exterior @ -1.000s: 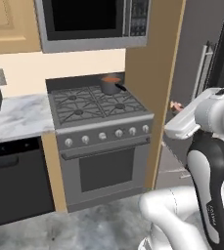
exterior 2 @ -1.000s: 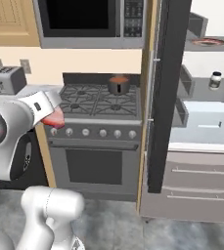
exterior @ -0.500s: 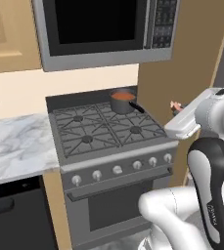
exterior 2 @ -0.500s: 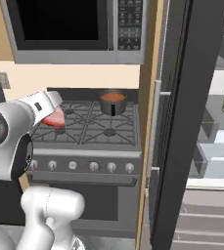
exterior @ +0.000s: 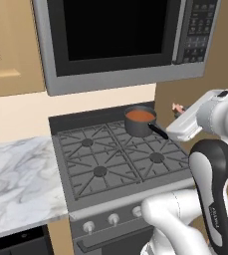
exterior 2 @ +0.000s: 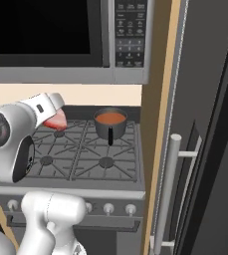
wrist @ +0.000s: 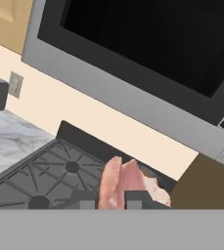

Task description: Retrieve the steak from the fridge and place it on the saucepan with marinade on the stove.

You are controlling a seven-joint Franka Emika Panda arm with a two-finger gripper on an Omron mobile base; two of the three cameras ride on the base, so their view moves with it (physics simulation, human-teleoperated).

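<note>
Steak [wrist: 124, 186] is pinched edge-on between the hand's [wrist: 109, 199] two dark fingertips [wrist: 86, 199], jaws nearly closed on it. Hand view shows the pink-red slab with pale marbling sticking up past the tips. In the right base view the steak [exterior 2: 55, 120] pokes out under the white wrist, over the rear-left part of the stove [exterior 2: 85, 154]. In the left base view just a sliver of it [exterior: 177, 108] shows at the end of the hand [exterior: 181, 115], right of the pan.

Saucepan [exterior: 140, 121] sits on the rear-right burner, orange-red liquid inside, short black handle pointing toward the front. Steak is in the air near the saucepan [exterior 2: 110, 123], not touching it and not over it.

Stove [exterior: 110, 159]: black grates, front knobs showing along the lower edge. Microwave [exterior: 120, 40] hangs directly above it, dark window, keypad on its right side. Marble table [exterior: 18, 184] butts against the stove's left side. Fridge [exterior 2: 205, 124] stands right of the stove past a tan panel, with a vertical bar handle [exterior 2: 166, 189] on its dark grey door. Wall outlet [wrist: 15, 84] visible in the hand view above the table.
</note>
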